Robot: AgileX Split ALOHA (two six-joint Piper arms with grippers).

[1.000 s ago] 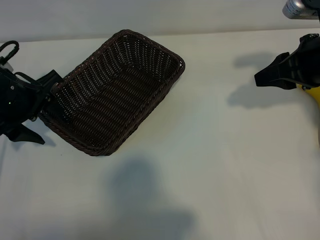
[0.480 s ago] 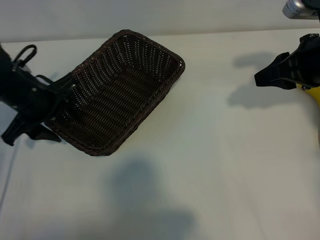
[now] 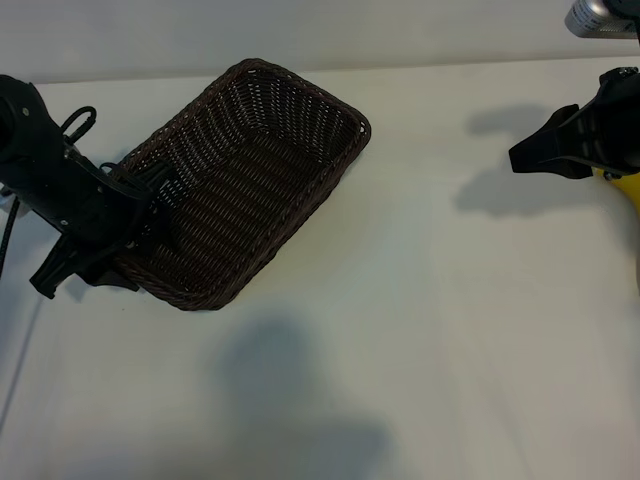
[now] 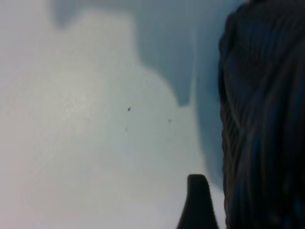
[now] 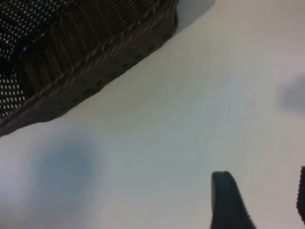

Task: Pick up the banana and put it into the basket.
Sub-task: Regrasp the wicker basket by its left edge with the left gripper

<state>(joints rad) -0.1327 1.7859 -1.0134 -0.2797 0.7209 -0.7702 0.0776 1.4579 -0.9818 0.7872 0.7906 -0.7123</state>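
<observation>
The basket (image 3: 240, 185) lies on the white counter (image 3: 430, 330) in the upper left of the exterior frame, set diagonally: one short end points toward the upper middle, the other toward the lower left. Its interior shows only dark weave.

The left gripper (image 3: 105, 255) is at the left edge of the exterior frame, directly at the basket's lower-left short end. Its fingers stand wide apart; one dark finger overlaps the rim there and the other projects outside the basket over the counter (whether either finger touches the wicker cannot be determined). In the left wrist view the basket's wall (image 4: 262, 119) fills one side of the frame, with one fingertip (image 4: 198, 202) just beside it over bare counter.

The right gripper (image 3: 560, 150) is at the upper right edge of the exterior frame, raised above the counter, well apart from the basket, with its shadow cast on the counter beside it. Its fingers stand partly apart, and nothing is visible between them in the right wrist view, where one fingertip (image 5: 226, 200) shows over the counter and the basket corner (image 5: 86, 62) lies farther off.

The banana (image 3: 625, 192) is visible only as a yellow patch at the right edge of the exterior frame, just below the right gripper and partly covered by it. It is on the far side of the counter from the basket.
</observation>
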